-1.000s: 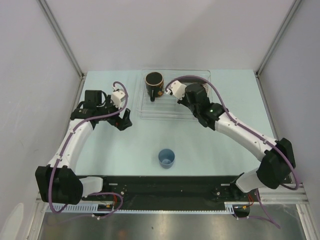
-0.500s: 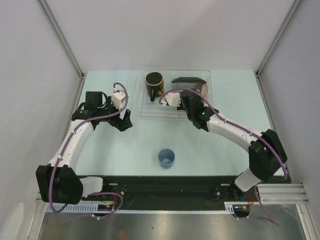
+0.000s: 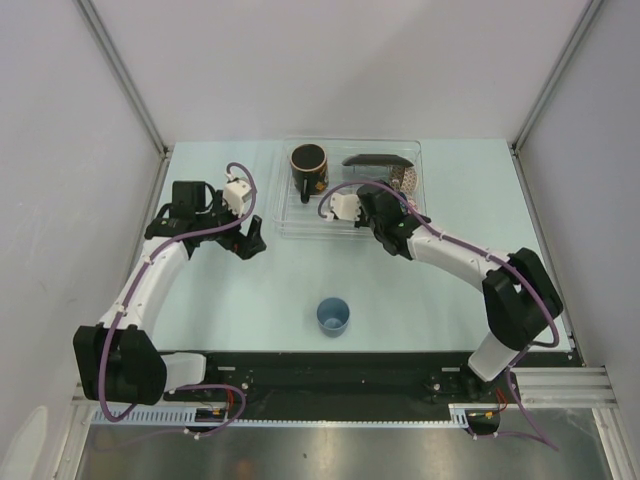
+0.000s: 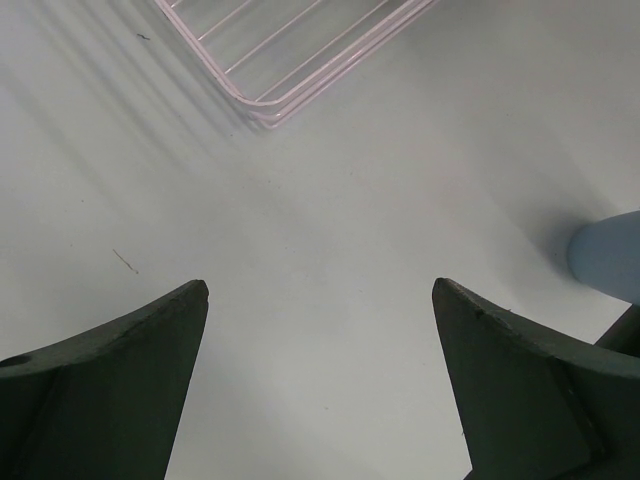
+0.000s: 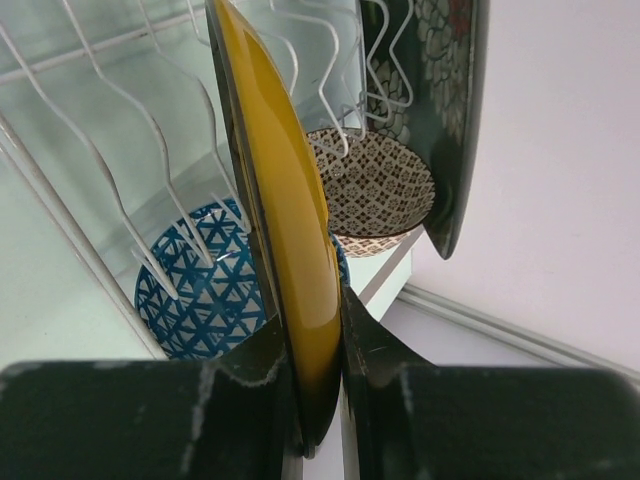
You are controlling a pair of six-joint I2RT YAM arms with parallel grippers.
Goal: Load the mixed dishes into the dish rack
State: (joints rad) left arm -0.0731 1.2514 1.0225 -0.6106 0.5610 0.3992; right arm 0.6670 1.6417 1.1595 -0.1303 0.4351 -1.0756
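Right pincer clamps the yellow saucer upright among the wires of the dish rack; released off-slot, it may topple onto the blue bowl. Left pincer hangs open over the tabletop.

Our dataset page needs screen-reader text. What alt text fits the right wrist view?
The right gripper, jaws shut on a yellow-brown saucer, holds it upright among wire tines of the dish rack. Behind it sit a blue patterned bowl, a small red-white patterned bowl and an upright black floral square plate.

A lab test cell: white panel walls, aluminium posts, pale bench table.
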